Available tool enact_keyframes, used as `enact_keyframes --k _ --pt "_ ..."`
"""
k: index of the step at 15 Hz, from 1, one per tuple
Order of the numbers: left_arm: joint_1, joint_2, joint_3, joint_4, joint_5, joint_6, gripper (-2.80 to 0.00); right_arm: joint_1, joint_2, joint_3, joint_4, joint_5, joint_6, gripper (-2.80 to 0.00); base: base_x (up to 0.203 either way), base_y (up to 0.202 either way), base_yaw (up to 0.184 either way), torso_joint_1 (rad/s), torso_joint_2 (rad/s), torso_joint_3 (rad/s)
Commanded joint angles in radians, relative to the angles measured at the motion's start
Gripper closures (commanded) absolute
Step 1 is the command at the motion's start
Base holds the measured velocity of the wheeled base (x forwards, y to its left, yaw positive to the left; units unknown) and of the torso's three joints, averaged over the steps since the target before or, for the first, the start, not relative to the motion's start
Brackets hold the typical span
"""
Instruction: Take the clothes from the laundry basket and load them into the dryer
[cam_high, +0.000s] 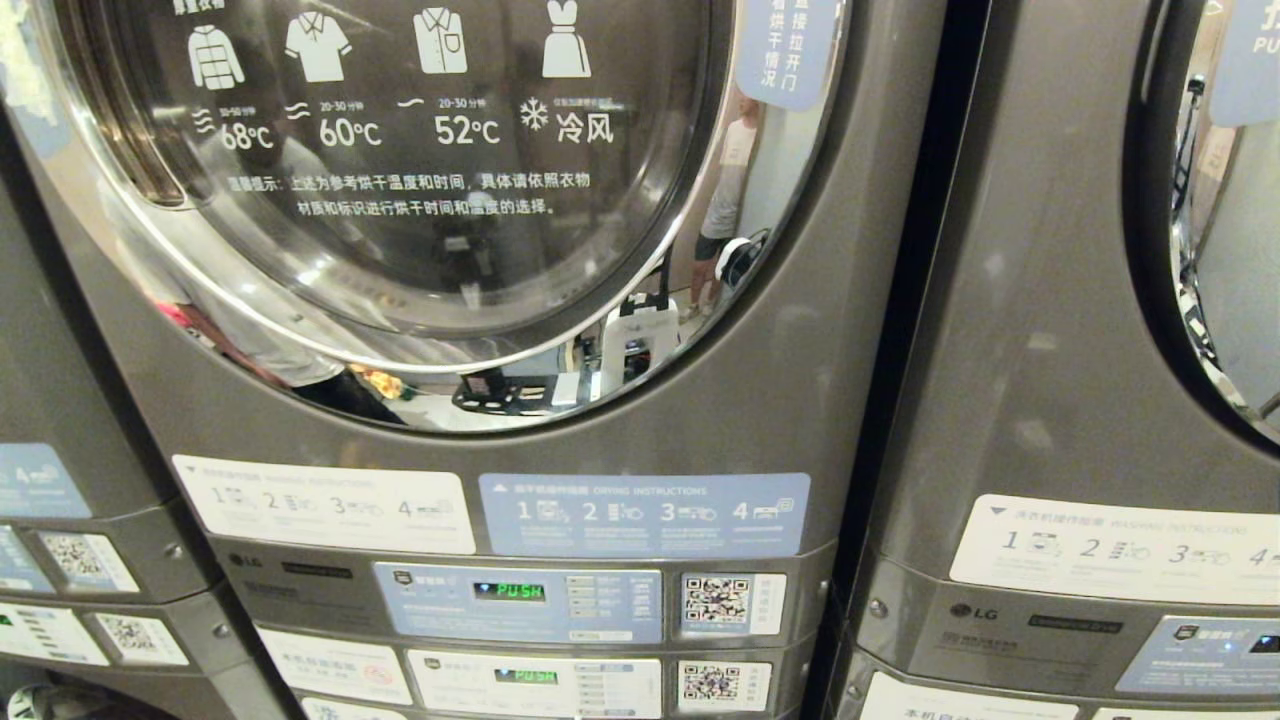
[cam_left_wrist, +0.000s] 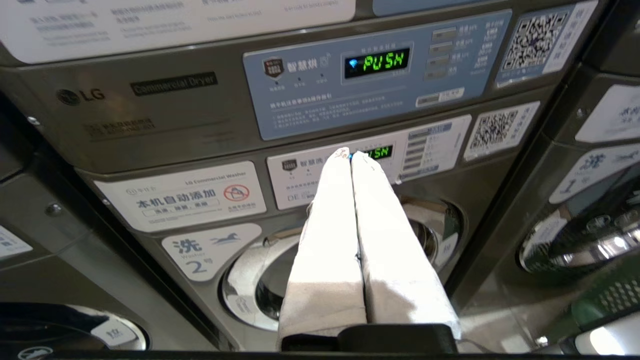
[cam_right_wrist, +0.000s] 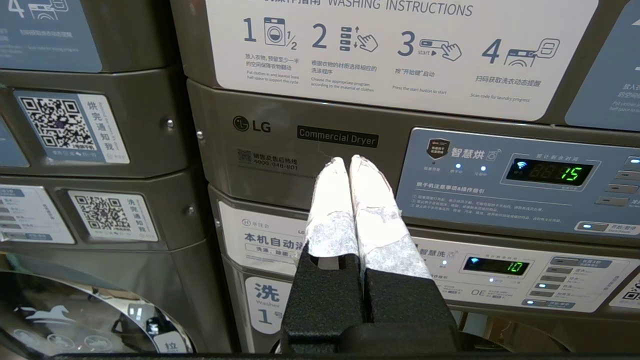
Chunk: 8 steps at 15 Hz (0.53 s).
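Observation:
The grey LG dryer fills the head view, its round glass door (cam_high: 400, 180) closed and its control panel (cam_high: 520, 600) reading PUSH. Neither arm shows in the head view. My left gripper (cam_left_wrist: 351, 156) is shut with nothing in it. Its white-wrapped fingers (cam_left_wrist: 325, 240) point at the washer panel just under the dryer panel (cam_left_wrist: 375, 75). My right gripper (cam_right_wrist: 348, 162) is shut and empty too, held before the control panel (cam_right_wrist: 500, 180) of the neighbouring machine. No clothes are in view. A green perforated shape (cam_left_wrist: 607, 300) may be the laundry basket; too little shows to tell.
A washer door (cam_left_wrist: 260, 280) sits below the left gripper. A second stacked machine (cam_high: 1050, 400) stands to the right and a third (cam_high: 70, 560) to the left. The chrome door ring (cam_high: 640, 330) mirrors the room, the robot and a person standing.

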Motion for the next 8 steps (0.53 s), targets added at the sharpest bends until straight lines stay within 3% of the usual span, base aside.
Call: enact_keyframes --k 1,2,3,6,7,8 --pt "-0.013 -0.078 0.000 0.002 0.015 -0.021 0.00 0.000 0.000 0.000 0.000 0.001 0.000 0.00 0.000 0.000 0.000 0.000 0.00 0.000" --pt "-0.009 -0.110 0.000 0.012 0.064 -0.078 0.00 0.000 -0.001 0.000 0.000 0.001 0.000 0.00 0.000 0.000 0.000 0.000 0.00 0.000" --pt "-0.001 -0.130 0.000 0.024 0.111 -0.096 0.00 0.000 -0.001 0.000 0.000 0.001 0.000 0.00 0.000 0.000 0.000 0.000 0.00 0.000" --pt "0.007 -0.248 0.000 0.037 0.186 -0.091 0.00 0.000 -0.001 -0.001 0.000 0.001 0.002 0.00 0.000 0.000 0.000 0.000 0.00 0.000" --pt "0.000 -0.290 0.000 0.057 0.217 -0.069 0.00 0.000 0.000 0.000 0.000 0.001 0.004 0.00 0.000 0.000 0.000 0.000 0.00 0.000" --pt "-0.004 -0.322 0.000 0.081 0.264 0.008 0.00 0.000 -0.001 -0.001 0.000 0.000 0.005 0.00 0.000 0.000 0.000 0.000 0.00 0.000"
